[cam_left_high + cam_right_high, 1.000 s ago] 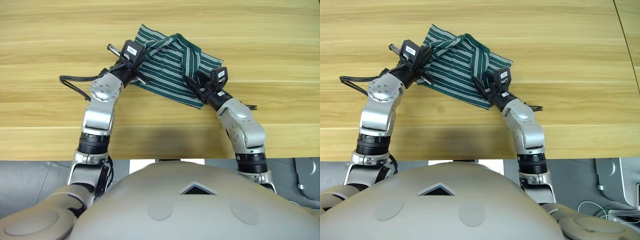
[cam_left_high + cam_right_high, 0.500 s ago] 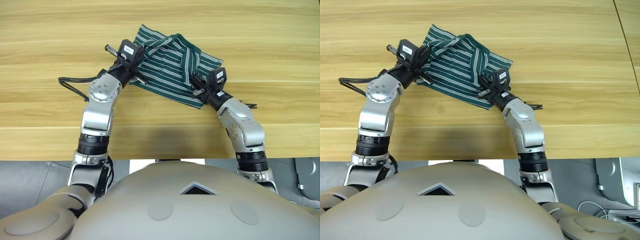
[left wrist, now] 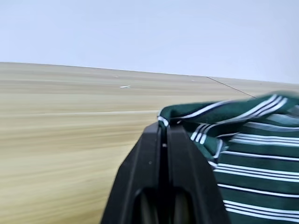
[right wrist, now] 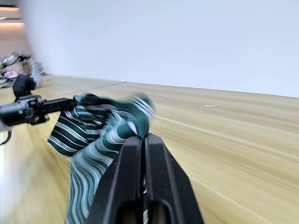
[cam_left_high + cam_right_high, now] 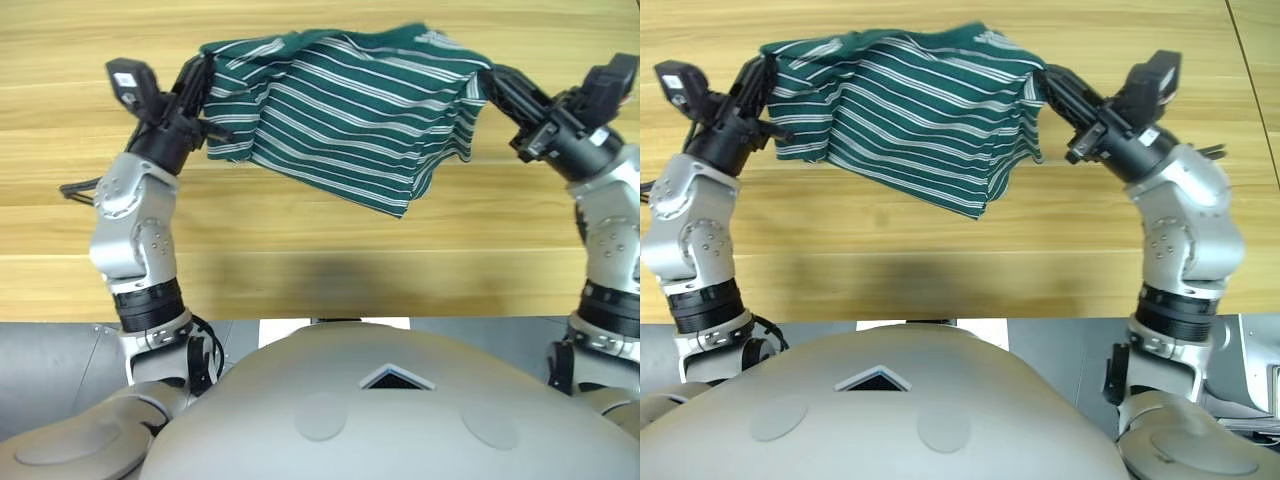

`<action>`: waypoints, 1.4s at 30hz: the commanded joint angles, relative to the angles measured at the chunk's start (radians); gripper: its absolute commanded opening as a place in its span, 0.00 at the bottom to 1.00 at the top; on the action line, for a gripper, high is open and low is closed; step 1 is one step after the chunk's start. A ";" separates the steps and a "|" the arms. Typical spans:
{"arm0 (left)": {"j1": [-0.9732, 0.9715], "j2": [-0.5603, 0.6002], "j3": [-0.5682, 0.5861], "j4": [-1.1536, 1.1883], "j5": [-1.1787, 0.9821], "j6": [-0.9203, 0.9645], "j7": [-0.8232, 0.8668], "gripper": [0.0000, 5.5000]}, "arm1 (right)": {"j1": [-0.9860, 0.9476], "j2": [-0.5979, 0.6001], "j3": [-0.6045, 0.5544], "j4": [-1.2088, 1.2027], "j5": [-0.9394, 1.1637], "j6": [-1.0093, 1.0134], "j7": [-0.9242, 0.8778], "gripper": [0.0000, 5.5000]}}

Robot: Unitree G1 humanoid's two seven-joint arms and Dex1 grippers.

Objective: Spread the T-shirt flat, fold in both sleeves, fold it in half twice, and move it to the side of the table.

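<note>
Raised, stretched wide: striped T-shirt [image 5: 340,110] | left pincer [image 5: 202,72], right pincer [image 5: 488,77] pinching its edges

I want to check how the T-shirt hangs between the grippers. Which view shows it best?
The left eye view: the whole T-shirt hangs stretched between the left gripper and right gripper, one corner drooping toward the table. The right eye view matches it. Each wrist view catches bunched cloth pinched at its gripper.

The T-shirt [image 5: 340,110] — dark green, thin white stripes — hangs stretched wide over the table [image 5: 320,250], bunched at both upper ends, one lower corner drooping toward the near edge.
</note>
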 commanded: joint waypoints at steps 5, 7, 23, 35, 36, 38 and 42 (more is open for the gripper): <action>-0.481 0.220 -0.032 0.554 0.023 0.105 -0.109 0.00 | -0.662 -0.054 0.286 0.870 -0.478 -0.325 0.044 0.00; -0.764 0.274 -0.075 0.906 0.126 0.025 -0.090 0.00 | -0.918 0.021 0.358 1.168 -0.609 -0.396 -0.091 0.00; -1.498 0.409 -0.116 1.649 0.420 -0.457 0.186 0.00 | -1.379 0.139 0.358 1.610 -0.828 -0.643 -0.521 0.00; -0.186 0.489 -0.166 0.250 -0.011 0.087 -0.626 0.00 | -0.687 0.009 0.246 1.404 -0.635 -0.920 0.264 0.00; -0.120 0.502 -0.119 0.185 -0.043 0.103 -0.640 0.00 | -0.645 -0.016 0.240 1.392 -0.618 -0.912 0.328 0.00; -0.019 0.509 -0.058 0.113 -0.061 0.098 -0.649 0.00 | -0.584 -0.053 0.242 1.378 -0.604 -0.898 0.414 0.00; 0.195 0.525 -0.114 0.070 0.135 -0.115 -0.655 0.00 | -0.481 -0.104 0.256 1.322 -0.596 -0.855 0.534 0.00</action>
